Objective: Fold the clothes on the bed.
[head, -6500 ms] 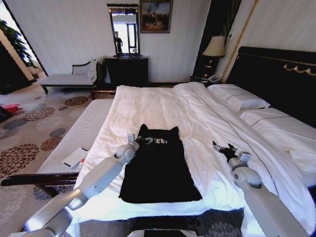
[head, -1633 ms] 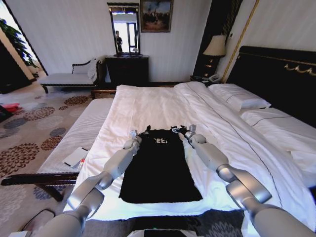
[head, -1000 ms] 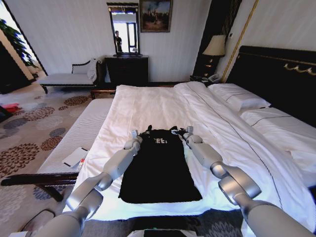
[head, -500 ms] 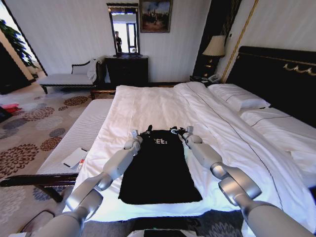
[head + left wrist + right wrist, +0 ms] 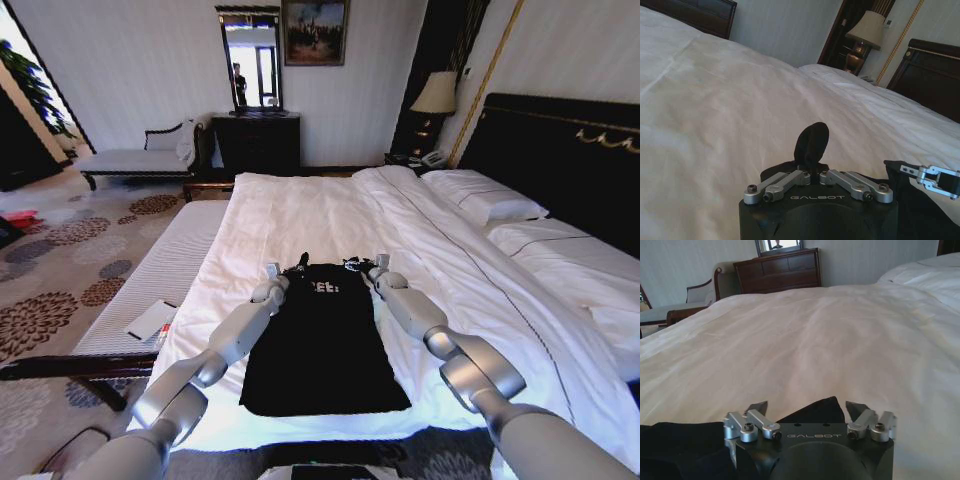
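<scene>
T-shirt [image 5: 322, 335] collar corners, left hand [image 5: 294, 268] pinching, right hand [image 5: 356, 266] spread

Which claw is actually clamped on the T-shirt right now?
The left claw: its fingers are shut on a tuft of the black T-shirt that stands up above them. The right claw has its fingers spread apart, with fabric lying between them.

Matt black cloth T-shirt [image 5: 325, 340] lies on the bed's [image 5: 300, 215] smooth, faintly creased white cotton; at 2 o'clock, a glossy dark wooden headboard [image 5: 560, 150] with gold trim.
</scene>
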Robot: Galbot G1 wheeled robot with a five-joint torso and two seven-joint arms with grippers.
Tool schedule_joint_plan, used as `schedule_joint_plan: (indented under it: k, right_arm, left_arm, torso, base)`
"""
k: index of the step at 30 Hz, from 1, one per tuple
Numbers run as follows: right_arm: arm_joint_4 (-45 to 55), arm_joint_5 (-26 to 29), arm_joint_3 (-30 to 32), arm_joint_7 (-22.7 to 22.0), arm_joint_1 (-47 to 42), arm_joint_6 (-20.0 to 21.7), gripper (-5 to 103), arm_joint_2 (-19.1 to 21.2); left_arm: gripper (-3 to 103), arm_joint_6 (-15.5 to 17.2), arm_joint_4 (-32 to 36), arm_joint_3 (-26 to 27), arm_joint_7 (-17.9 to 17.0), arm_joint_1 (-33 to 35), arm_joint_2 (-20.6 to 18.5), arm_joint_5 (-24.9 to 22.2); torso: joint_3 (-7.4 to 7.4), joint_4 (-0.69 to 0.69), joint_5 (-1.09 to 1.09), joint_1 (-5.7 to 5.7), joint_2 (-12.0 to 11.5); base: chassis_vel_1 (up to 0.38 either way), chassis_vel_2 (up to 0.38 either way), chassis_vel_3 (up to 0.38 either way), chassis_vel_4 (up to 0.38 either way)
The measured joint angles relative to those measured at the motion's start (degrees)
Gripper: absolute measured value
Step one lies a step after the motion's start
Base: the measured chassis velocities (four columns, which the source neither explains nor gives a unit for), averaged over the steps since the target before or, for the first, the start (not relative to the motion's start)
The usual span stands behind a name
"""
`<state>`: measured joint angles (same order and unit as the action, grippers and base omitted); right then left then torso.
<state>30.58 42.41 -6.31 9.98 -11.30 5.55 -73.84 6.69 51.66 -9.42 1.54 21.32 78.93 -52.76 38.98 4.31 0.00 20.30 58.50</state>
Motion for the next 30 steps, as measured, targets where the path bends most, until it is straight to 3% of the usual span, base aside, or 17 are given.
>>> schedule_joint_plan:
  k: [1, 2, 4, 7, 9, 10, 12, 17, 19, 24, 30]
  right_arm:
    - [-0.18, 0.03, -0.02, -0.02, 0.08, 0.07, 88, -0.08]
    - [-1.12, 0.05, -0.16, -0.05, 0.44, 0.21, 77, -0.38]
    - [-1.54, 0.01, -0.23, -0.05, 0.55, 0.23, 77, -0.49]
    - [-2.19, -0.1, -0.3, -0.15, 0.61, 0.26, 60, -0.61]
    - [-2.35, -0.14, -0.28, -0.18, 0.61, 0.26, 60, -0.62]
    - [-2.58, -0.21, -0.2, -0.24, 0.61, 0.26, 49, -0.62]
    - [-2.64, -0.22, -0.17, -0.28, 0.61, 0.26, 49, -0.58]
    - [-2.75, -0.34, -0.15, -0.54, 0.59, 0.19, 22, -0.2]
    - [-2.75, -0.37, -0.15, -0.58, 0.59, 0.19, 22, -0.2]
    - [-2.76, -0.53, -0.15, -0.84, 0.5, 0.17, 3, -0.24]
    - [-2.5, -0.58, 0.01, -1.51, 0.22, 0.13, 0, -0.29]
  left_arm:
    - [3, 0.0, 0.06, -0.01, 0.0, 0.0, -0.02, -0.02]
    - [3, 0.01, 0.33, -0.02, -0.02, 0.04, -0.06, -0.07]
    - [3, 0.02, 0.5, -0.02, -0.04, 0.08, -0.08, -0.13]
    - [3, 0.09, 0.91, 0.03, -0.08, 0.21, -0.1, -0.33]
    - [3, 0.1, 0.92, 0.04, -0.08, 0.23, -0.09, -0.33]
    - [3, 0.1, 0.93, 0.06, -0.09, 0.26, -0.07, -0.34]
    - [3, 0.1, 0.93, 0.08, -0.09, 0.3, -0.02, -0.34]
    - [3, 0.1, 1.3, 0.15, -0.15, 0.4, 0.29, -0.39]
    - [3, 0.1, 1.39, 0.15, -0.15, 0.41, 0.3, -0.41]
    - [3, 0.1, 1.91, 0.16, -0.2, 0.44, 0.26, -0.56]
    - [3, 0.1, 2.43, 0.38, -0.24, 0.95, -0.14, -0.68]
  torso:
    - [0.0, 0.0, 0.0, 0.0, 0.0]
    - [0.0, 0.0, 0.0, 0.0, 0.0]
    - [0.0, 0.0, 0.0, -0.01, 0.0]
    - [0.0, 0.01, 0.0, -0.01, 0.0]
    - [0.0, 0.01, 0.0, 0.0, 0.0]
    - [0.0, 0.01, 0.0, 0.0, 0.0]
    - [0.0, 0.02, 0.0, 0.0, 0.0]
    - [0.0, 0.02, 0.0, -0.01, 0.0]
    - [0.0, 0.02, 0.0, -0.01, 0.0]
    - [0.0, 0.01, 0.0, 0.0, 0.0]
    - [0.0, 0.01, 0.0, 0.0, 0.0]
  base:
    - [0.0, 0.0, 0.0, 0.0]
    - [0.0, 0.0, 0.0, 0.0]
    - [0.0, 0.0, 0.0, 0.0]
    - [0.0, 0.0, 0.0, 0.0]
    - [0.0, 0.0, 0.0, 0.0]
    - [0.0, 0.0, 0.0, 0.0]
    - [0.0, 0.0, 0.0, 0.0]
    - [0.0, 0.0, 0.0, 0.0]
    - [0.0, 0.0, 0.0, 0.0]
    - [0.0, 0.0, 0.0, 0.0]
    - [0.0, 0.0, 0.0, 0.0]
